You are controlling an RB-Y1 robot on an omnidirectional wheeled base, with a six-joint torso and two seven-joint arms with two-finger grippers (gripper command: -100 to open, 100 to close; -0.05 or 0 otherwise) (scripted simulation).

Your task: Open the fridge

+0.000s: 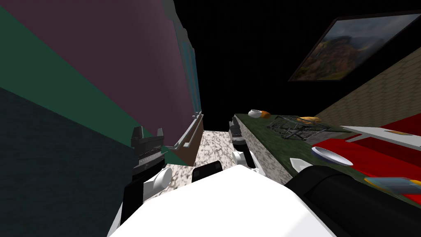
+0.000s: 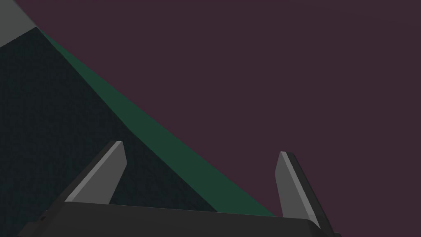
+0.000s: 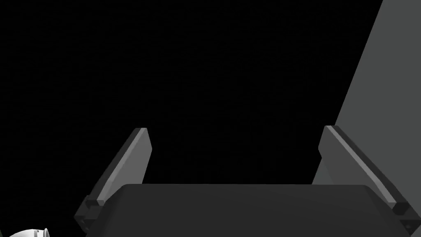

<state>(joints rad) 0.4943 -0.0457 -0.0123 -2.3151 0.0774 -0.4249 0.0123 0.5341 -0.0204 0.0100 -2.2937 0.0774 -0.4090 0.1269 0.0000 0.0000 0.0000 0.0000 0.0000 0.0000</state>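
Observation:
A broad, flat, dark teal surface (image 1: 49, 164) stands close on my left, edged by a green band (image 1: 82, 94) with a mauve wall (image 1: 123, 49) beyond it. I cannot tell whether it is the fridge. My left gripper (image 1: 147, 132) is raised beside this surface with its fingers open and nothing between them. The left wrist view shows that gripper (image 2: 200, 147) facing the teal surface (image 2: 53, 115), the green band (image 2: 164, 140) and the mauve wall (image 2: 267, 74). My right gripper (image 1: 235, 123) is low by the counter's end. In its wrist view it (image 3: 234, 128) stands open and empty before a black area.
A green-topped counter (image 1: 267, 135) runs along my right, carrying a bowl (image 1: 255, 113), a wire rack (image 1: 294, 126), a plate (image 1: 331, 155) and a red sheet (image 1: 370, 152). Speckled floor (image 1: 213, 144) leads ahead between the counter and a brown ledge (image 1: 191, 138). A framed picture (image 1: 349, 45) hangs above.

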